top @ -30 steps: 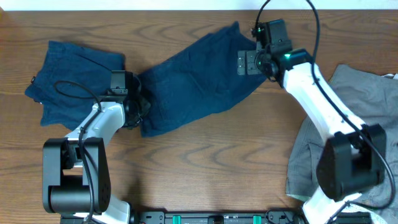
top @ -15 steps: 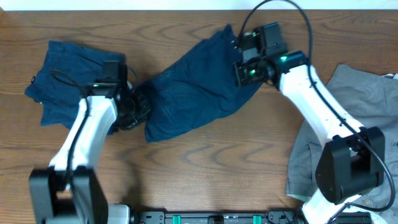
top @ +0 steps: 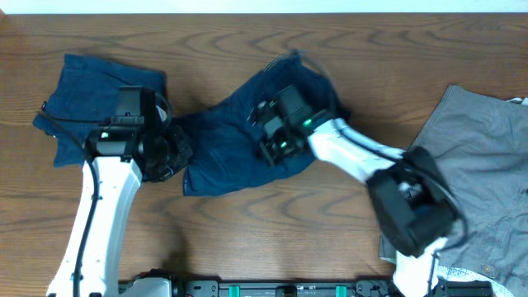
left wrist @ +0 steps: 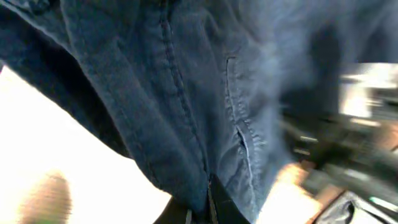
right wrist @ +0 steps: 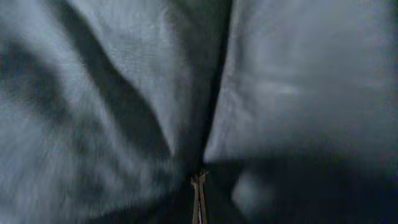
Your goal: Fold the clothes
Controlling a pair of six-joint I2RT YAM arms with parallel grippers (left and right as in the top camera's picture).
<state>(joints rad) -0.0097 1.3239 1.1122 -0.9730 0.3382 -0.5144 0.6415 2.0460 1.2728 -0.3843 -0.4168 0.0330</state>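
Three cloth garments on the brown wooden table (top: 247,231): two navy, one grey.
Left gripper (top: 175,153) and right gripper (top: 272,142) both pinch the middle dark navy blue cloth shorts (top: 223,157); folded navy cloth garment (top: 82,91) lies left of them, light grey cloth garment (top: 478,148) right.

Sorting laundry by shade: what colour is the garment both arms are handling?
Dark navy blue garment, plain, no pattern; clearest in the overhead view.

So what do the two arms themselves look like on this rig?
Both arms have glossy white link shells with black joint housings. The left arm carries a thin black cable looping near its black hand. The right arm has a bulky black motor block at its elbow. Small green indicator lights glow on each arm beside the black wrist units, including by the right hand.
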